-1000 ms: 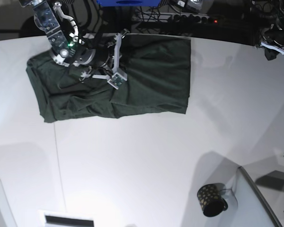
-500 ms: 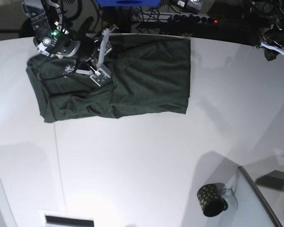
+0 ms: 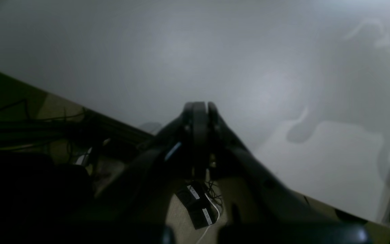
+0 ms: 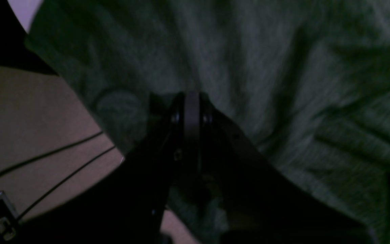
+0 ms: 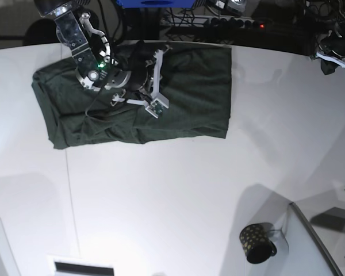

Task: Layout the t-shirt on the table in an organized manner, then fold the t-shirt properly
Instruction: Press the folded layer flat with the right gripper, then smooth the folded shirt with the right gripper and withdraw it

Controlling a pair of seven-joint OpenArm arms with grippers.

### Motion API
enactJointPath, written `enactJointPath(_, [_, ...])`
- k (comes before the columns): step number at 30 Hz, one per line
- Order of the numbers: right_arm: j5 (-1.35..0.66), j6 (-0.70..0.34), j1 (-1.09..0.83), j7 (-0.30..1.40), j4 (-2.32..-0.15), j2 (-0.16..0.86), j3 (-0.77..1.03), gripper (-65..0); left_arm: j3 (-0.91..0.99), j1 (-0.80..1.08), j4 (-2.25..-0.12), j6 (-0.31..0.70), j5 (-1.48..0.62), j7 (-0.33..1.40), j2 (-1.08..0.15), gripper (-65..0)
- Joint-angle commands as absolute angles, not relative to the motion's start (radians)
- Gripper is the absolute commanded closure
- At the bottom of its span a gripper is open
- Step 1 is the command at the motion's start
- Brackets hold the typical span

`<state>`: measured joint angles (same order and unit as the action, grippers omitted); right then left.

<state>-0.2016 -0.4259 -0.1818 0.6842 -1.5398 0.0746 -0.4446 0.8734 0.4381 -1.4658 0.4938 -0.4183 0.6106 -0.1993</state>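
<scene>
Right claw (image 4: 191, 101) pressed together, nothing visibly pinched, right over the t-shirt (image 5: 184, 98) far edge, long axis sideways on worktop (image 5: 178, 195); left claw (image 3: 200, 112) together, well apart.

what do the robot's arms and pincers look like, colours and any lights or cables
In the base view the right arm is silver-grey metal with black joints, a small green light and thin cables along it, with white brackets near the wrist. Both wrist views show black, smooth, tapering fingers: the right pincer with small screws beside its tip, the left pincer with a small blue mark on its body.
</scene>
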Motion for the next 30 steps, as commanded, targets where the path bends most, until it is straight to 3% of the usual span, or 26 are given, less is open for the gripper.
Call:
enactJointPath(1, [-0.208, -0.426, -0.191, 0.673, -1.557, 0.087, -0.44, -0.3, 0.88, 0.444, -1.471, 0.492, -0.426, 0.591, -0.216, 0.0])
enactJointPath(8, [-0.208, -0.426, -0.291, 0.671, -1.629, 0.171, -0.412, -0.3, 0.881, 0.44, -1.426, 0.492, -0.426, 0.588, -0.222, 0.0])
enactJointPath(18, [-0.208, -0.426, -0.331, 0.74, -1.787, 0.174, -0.344, -0.2, 0.881, 0.421, -1.426, 0.492, -0.426, 0.588, -0.222, 0.0])
enactJointPath(25, [-0.208, -0.426, -0.189, 0.742, -1.595, 0.084, -0.348, -0.2, 0.88, 0.421, -1.426, 0.492, -0.426, 0.59, -0.22, 0.0])
enactJointPath(30, [-0.208, -0.426, -0.213, 0.743, -1.567, 0.093, -0.344, -0.2, 0.88, 0.423, -1.425, 0.492, -0.426, 0.59, -0.222, 0.0])
